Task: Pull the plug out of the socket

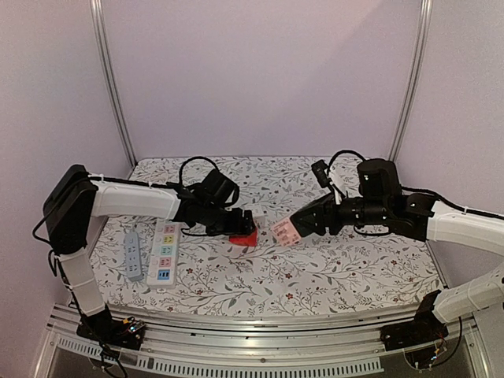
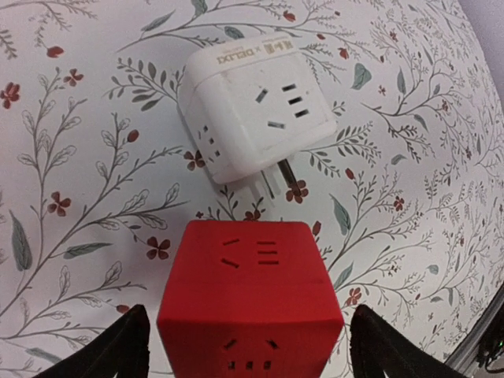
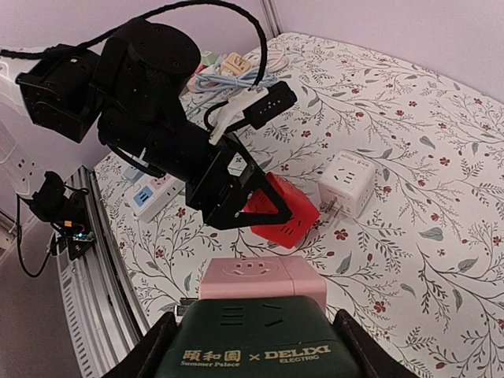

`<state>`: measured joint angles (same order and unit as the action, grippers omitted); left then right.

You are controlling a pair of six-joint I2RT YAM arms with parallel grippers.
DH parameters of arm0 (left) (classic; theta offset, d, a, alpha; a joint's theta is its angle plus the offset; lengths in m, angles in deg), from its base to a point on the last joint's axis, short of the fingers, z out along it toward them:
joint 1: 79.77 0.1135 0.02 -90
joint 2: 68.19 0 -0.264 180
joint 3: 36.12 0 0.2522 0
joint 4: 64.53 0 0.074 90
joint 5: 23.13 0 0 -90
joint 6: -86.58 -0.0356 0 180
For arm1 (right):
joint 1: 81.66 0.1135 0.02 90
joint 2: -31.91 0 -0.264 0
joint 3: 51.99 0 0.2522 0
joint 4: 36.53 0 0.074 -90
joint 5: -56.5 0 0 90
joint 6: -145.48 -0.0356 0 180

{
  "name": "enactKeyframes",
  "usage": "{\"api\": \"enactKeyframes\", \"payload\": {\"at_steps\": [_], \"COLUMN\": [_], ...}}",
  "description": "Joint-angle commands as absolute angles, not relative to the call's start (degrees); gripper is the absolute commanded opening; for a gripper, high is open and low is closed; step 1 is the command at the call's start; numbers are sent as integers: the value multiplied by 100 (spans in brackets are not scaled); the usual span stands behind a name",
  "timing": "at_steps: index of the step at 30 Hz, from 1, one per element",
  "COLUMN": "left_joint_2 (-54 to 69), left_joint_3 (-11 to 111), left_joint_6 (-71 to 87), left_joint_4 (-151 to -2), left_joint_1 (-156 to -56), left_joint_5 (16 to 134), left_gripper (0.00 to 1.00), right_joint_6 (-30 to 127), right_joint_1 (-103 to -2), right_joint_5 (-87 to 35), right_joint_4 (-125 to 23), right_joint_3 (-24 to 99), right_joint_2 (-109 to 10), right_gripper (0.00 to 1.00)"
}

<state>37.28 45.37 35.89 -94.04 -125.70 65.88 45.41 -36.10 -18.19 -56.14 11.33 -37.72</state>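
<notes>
**Loose cubes in a crowded middle**

The white plug (image 2: pixel 256 106) lies on its side in the upper centre of the left wrist view. Its bare prongs point at the red socket cube (image 2: pixel 250 299) just below it, and the two are apart. The left gripper (image 2: pixel 248 315) straddles the red cube with its fingers spread and a gap on each side, so nothing pins the cube. A careless lift or sweep could knock it into the prongs or skid both across the flowered cloth (image 1: pixel 331 276).

The right gripper (image 3: pixel 253 331) is clamped on a green cube (image 3: pixel 252 358) with a pink cube (image 3: pixel 260 279) seated against its far face. Parting those would likely need a second hand, and the left arm fills the space ahead. Two power strips (image 1: pixel 163 253) lie at the left of the top view, well apart from the cubes.
</notes>
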Motion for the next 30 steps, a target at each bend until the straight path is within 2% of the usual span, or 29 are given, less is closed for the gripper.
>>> {"api": "enactKeyframes", "payload": {"at_steps": [1,4,14,21,30], "left_joint_2": [3784,3794,2867,2083,1006], "left_joint_3": [4617,4573,4440,4803,5051], "left_joint_6": [3423,3390,2772,1839,240], "left_joint_4": [-9202,-9175,-9597,-10654,-11561], "left_joint_1": [-12479,-12470,-12412,-12107,-11906], "left_joint_5": [6797,6878,6422,7141,9310], "left_gripper": [94,99,99,99,100], "right_joint_6": [4590,4599,4514,4082,3409], "right_joint_1": [-3631,-3638,-3654,-3650,-3649], "right_joint_5": [-1908,-1979,-2403,-2539,-1966], "right_joint_4": [-5179,-5179,-5188,-5130,-4904], "right_joint_3": [1046,1037,1187,1458,1867], "right_joint_2": [-3507,-3545,-3702,-3907,-4287], "right_gripper": [33,33,33,33,33]}}
